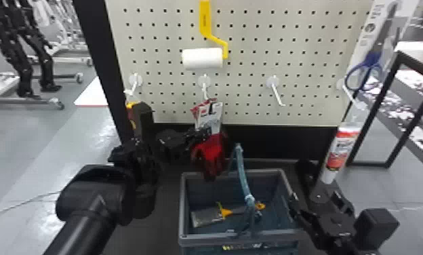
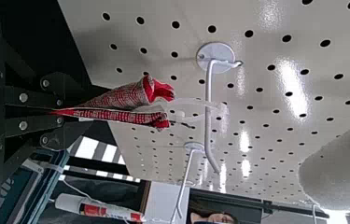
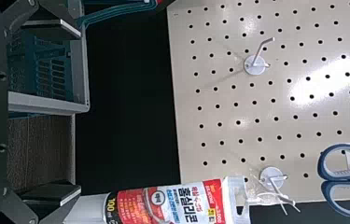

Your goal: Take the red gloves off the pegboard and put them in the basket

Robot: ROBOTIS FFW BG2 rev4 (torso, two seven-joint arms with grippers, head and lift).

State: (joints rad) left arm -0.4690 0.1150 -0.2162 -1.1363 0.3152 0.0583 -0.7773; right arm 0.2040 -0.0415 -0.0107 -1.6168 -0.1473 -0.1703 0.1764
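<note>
1. your left gripper [image 1: 200, 135] has its fingers together, clamped on the red gloves [image 1: 210, 154] below their white card [image 1: 209, 117].
2. the gloves hang in front of the pegboard [image 1: 248, 98], near the back rim of the basket [image 1: 181, 210]. in the left wrist view, you see a clear plastic loop [image 2: 196, 102] run from them to a white hook [image 2: 208, 121].
3. mind the basket's handle [image 1: 243, 176]: it stands up just beside the gloves, on their right, leaning over the basket's opening.
4. above the gloves, you have a paint roller [image 1: 202, 58] with a yellow handle on the board. to their left, a red-and-yellow item [image 1: 143, 117] hangs close behind your left arm [image 1: 95, 200].
5. inside the basket lies a paintbrush with a yellow handle [image 1: 225, 212].
6. on the right, a sealant tube [image 1: 341, 149] hangs nozzle down by your right gripper [image 1: 317, 200], whose fingers are spread apart near the basket's right side; you can't tell whether tube and finger touch. blue-handled scissors [image 1: 363, 73] are higher up.
7. your left arm rises from the bottom edge, left of the basket, and bends at the wrist so the gripper points across to the right, toward the gloves.
</note>
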